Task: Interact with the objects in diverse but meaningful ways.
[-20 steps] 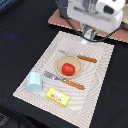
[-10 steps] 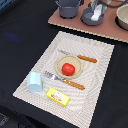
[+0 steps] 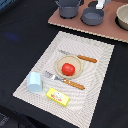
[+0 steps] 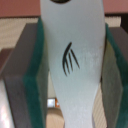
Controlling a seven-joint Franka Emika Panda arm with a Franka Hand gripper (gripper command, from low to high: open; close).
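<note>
In the exterior view, a striped beige placemat (image 3: pixel 95 52) is seen laid at a slant on a black table (image 3: pixel 20 40). A round beige plate (image 3: pixel 59 63) sits at the mat's centre, and a red tomato (image 3: pixel 69 69) rests on it. A wooden-handled knife (image 3: pixel 80 57) lies at the plate's 1 o'clock, and a wooden-handled fork (image 3: pixel 65 80) at its 6 o'clock. A pale blue cup (image 3: pixel 35 81) lies on its side at the plate's 8 o'clock, near the fork's tines. A flat yellow packet (image 3: pixel 58 96) lies at the 6 o'clock edge of the mat, just beyond the fork. At 12 o'clock a brown board (image 3: pixel 107 30) carries a grey pot (image 3: pixel 68 9), a dark grey frying pan (image 3: pixel 92 16) and a beige bowl (image 3: pixel 122 17). The gripper is not seen here.

In the wrist view, a pale spatula blade (image 4: pixel 72 65) bearing a dark fork-like mark is seen between the green-padded fingers (image 4: pixel 39 75), which are closed against its sides.
</note>
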